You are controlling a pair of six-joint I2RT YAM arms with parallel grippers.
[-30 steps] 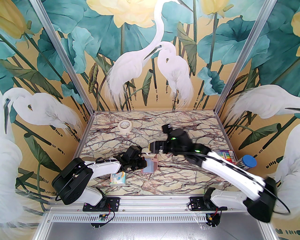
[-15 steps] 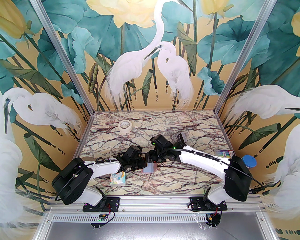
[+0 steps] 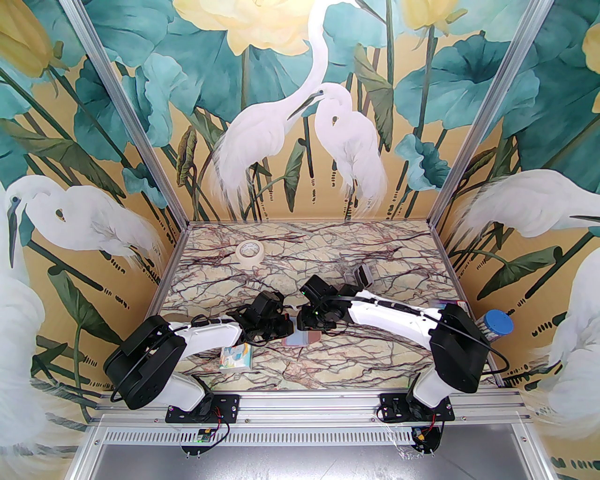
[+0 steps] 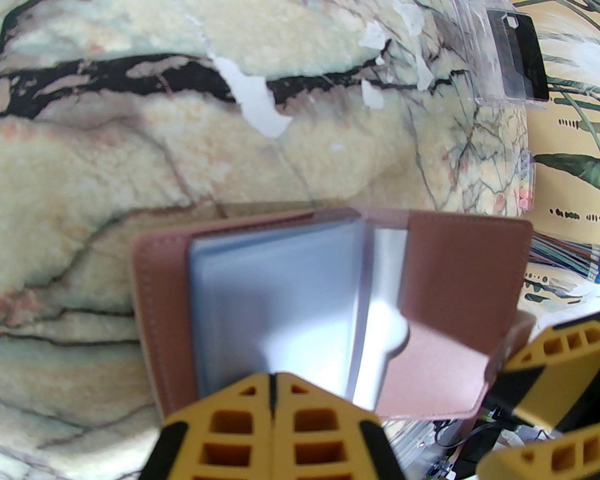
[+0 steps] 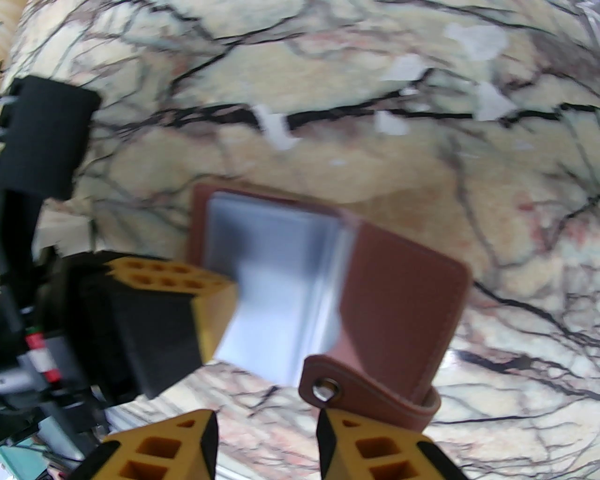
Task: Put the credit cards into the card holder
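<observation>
The card holder (image 3: 309, 338) lies open near the middle of the near edge of the bench (image 3: 375, 361). The left jaws, clenched empty, rest on its pale pocket page (image 4: 281, 290). The right jaws hang parted and empty, with the raised cover's snap strap (image 5: 365, 393) just ahead. 1 dark credit card (image 4: 518, 51) sits in a clear box (image 4: 464, 28) farther back. A tissue pack (image 3: 236, 358) lies toward the near-left corner.

I find no word, number or brand that I can read. The dark card (image 4: 518, 51) beyond the card holder (image 4: 450, 281) is too blurred (any print is lost), and the printed pack (image 3: 236, 357) left of the card holder gives me colours, no legible letters.
</observation>
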